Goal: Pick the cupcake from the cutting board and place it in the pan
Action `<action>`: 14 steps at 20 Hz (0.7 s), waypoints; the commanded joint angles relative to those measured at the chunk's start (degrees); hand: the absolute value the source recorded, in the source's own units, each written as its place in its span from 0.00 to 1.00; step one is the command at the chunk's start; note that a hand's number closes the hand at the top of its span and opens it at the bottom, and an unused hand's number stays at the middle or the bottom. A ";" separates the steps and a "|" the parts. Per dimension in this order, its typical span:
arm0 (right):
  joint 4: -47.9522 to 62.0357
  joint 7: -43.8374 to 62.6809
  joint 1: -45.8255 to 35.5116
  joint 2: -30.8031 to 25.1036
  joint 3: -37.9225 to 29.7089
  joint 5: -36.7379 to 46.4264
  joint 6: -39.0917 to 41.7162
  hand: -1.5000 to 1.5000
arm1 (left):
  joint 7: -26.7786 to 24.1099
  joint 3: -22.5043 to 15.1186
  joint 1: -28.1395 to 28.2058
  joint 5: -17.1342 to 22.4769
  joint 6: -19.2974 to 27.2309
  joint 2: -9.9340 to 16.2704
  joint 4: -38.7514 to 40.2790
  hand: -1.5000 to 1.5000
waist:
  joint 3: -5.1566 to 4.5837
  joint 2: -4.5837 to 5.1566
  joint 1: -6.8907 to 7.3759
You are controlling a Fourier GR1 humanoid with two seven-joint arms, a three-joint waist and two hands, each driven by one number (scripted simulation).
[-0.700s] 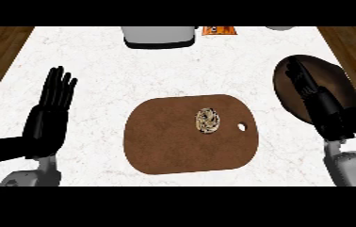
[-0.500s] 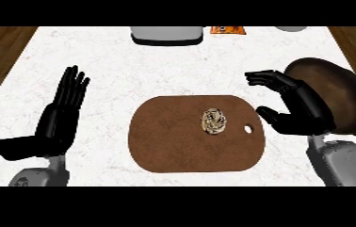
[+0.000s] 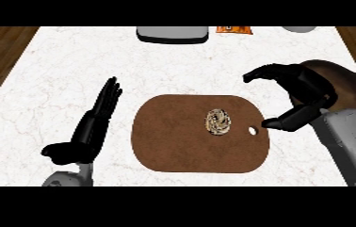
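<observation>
A swirl-topped cupcake (image 3: 219,121) is sitting upright on the right-hand half of a brown cutting board (image 3: 173,146), a little inboard of the small hanging hole near the board's right edge. Nothing is touching it.

The robot's right hand (image 3: 303,100) is hanging just beside that same edge, to the cupcake's right and slightly farther up the counter, with its fingers spread in a relaxed arch and its thumb pointing back toward the board, holding nothing. The gap between thumb and fingers is facing left, toward the cupcake, so the coming reach looks like a short sideways move leftward and down. This is plainly the nearer hand. Seen from above the cupcake is nearly round, so it is offering no long axis to line up with.

The left hand (image 3: 96,120) is resting open and flat at the view's left, fingers straight, well apart from the board.

The dark pan (image 3: 335,71) is lying behind the right hand at the counter's right edge, mostly hidden by it. Bare marble is surrounding the board, while a grey appliance (image 3: 173,33) and an orange packet (image 3: 233,29) are standing well apart along the far edge.
</observation>
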 commanded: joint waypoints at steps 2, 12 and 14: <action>10.93 -13.10 -8.96 -3.46 -0.60 9.72 7.60 0.00 | 1.48 -0.39 -1.39 -0.81 0.22 -0.59 0.41 0.50 | -0.07 -0.04 0.05; 12.56 -12.77 -20.69 -3.44 10.34 23.65 6.66 0.00 | 0.28 -0.96 -2.19 -2.85 1.07 -2.66 3.49 0.50 | -0.24 -0.38 -0.98; 11.69 -12.85 -20.57 -2.21 13.36 26.93 5.21 0.00 | 3.28 -1.02 -0.83 -2.73 1.74 -1.93 -1.34 0.50 | -0.19 -0.65 -0.80</action>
